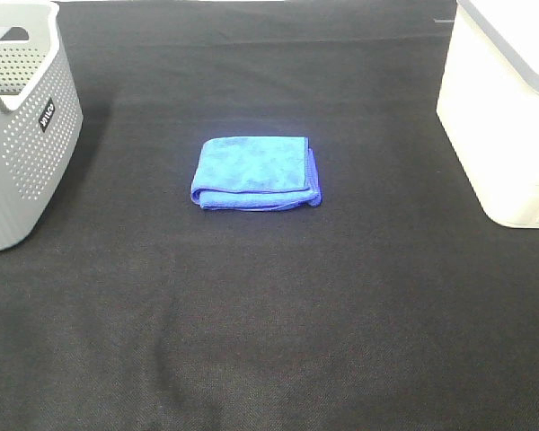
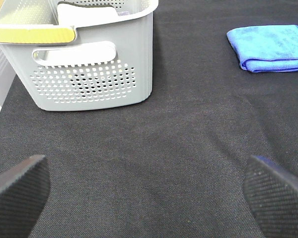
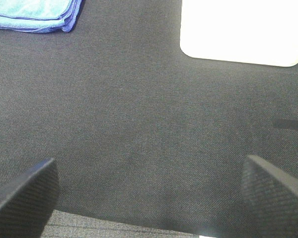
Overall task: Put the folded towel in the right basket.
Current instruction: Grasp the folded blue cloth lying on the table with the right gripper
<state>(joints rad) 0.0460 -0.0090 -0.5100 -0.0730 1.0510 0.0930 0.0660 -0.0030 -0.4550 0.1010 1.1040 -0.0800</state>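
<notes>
A folded blue towel (image 1: 256, 172) lies flat on the black table, near the middle. It also shows in the left wrist view (image 2: 269, 47) and in the right wrist view (image 3: 36, 15). The right basket (image 1: 508, 108) is white and stands at the table's right edge; its wall shows in the right wrist view (image 3: 243, 30). Neither arm shows in the exterior high view. My left gripper (image 2: 148, 196) is open and empty over bare cloth, well short of the towel. My right gripper (image 3: 149, 196) is open and empty near the table's front edge.
A grey perforated basket (image 1: 22, 126) stands at the left edge; in the left wrist view (image 2: 84, 64) it holds some yellow and white items. The black cloth (image 1: 278, 314) covers the table. Its front edge shows in the right wrist view (image 3: 129, 225).
</notes>
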